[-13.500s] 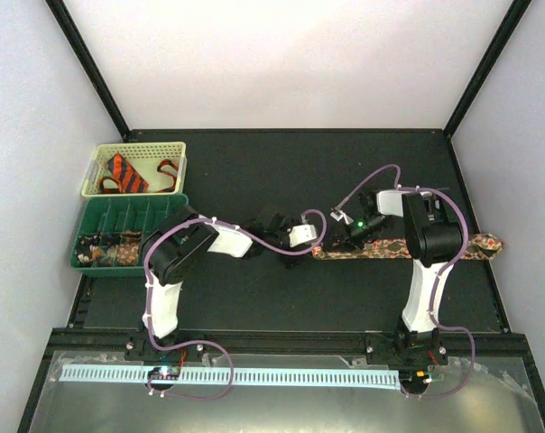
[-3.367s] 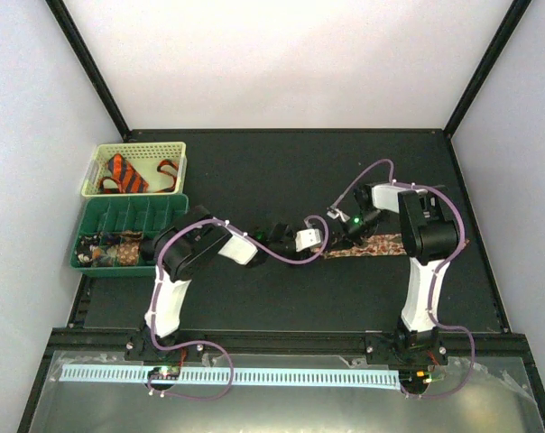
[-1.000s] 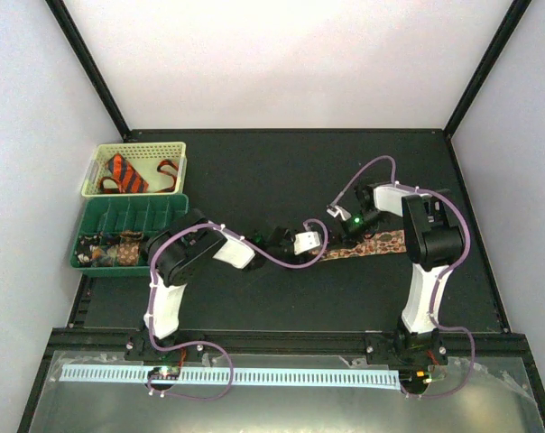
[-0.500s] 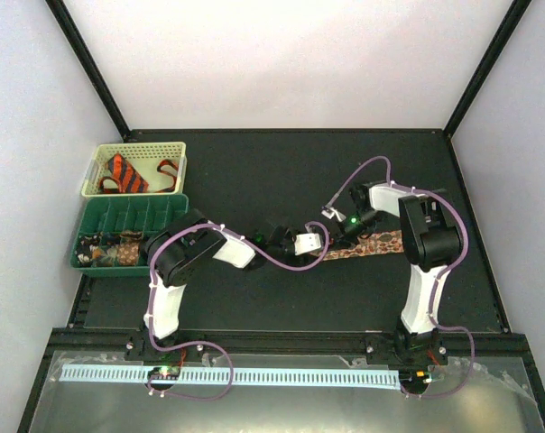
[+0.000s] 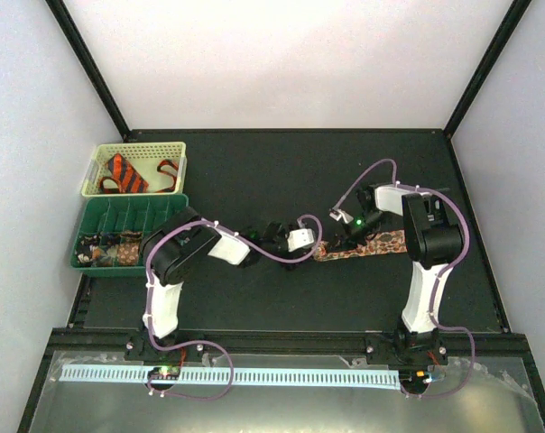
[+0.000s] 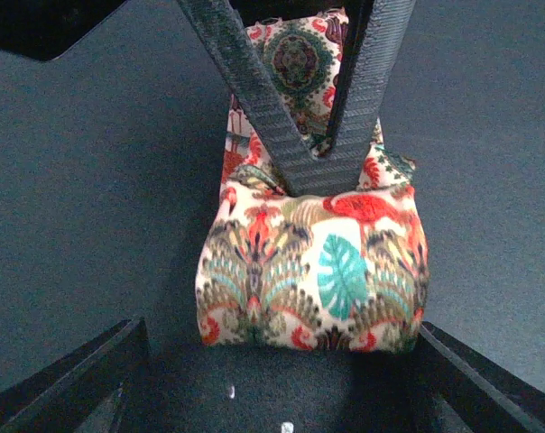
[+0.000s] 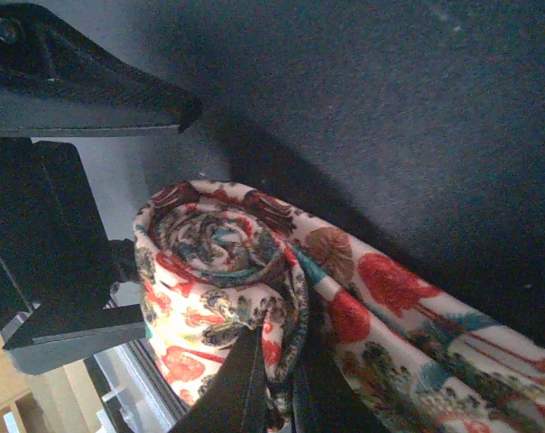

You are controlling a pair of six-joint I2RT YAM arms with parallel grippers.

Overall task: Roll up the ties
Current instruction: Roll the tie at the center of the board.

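Because its wound end would spring loose if let go, tie coil (image 6: 313, 280): sits mid-table, pinched through its layers.
Unrolled tail (image 5: 385, 240): lies flat toward the right, 1 strip left to wind, so this tie looks roughly half done.
Right gripper (image 7: 274, 383): fingers closed on the coil's outer wraps, likely pinning its shape.
Left gripper (image 6: 272, 383): fingers spread wide on either side of the coil, touching nothing, probably placed to re-grasp for the next turn.
Orange tie (image 5: 126, 173): bunched in the yellow basket (image 5: 137, 147), well apart, not yet rolled.
Table (image 5: 281, 171): dark flat mat under it all.
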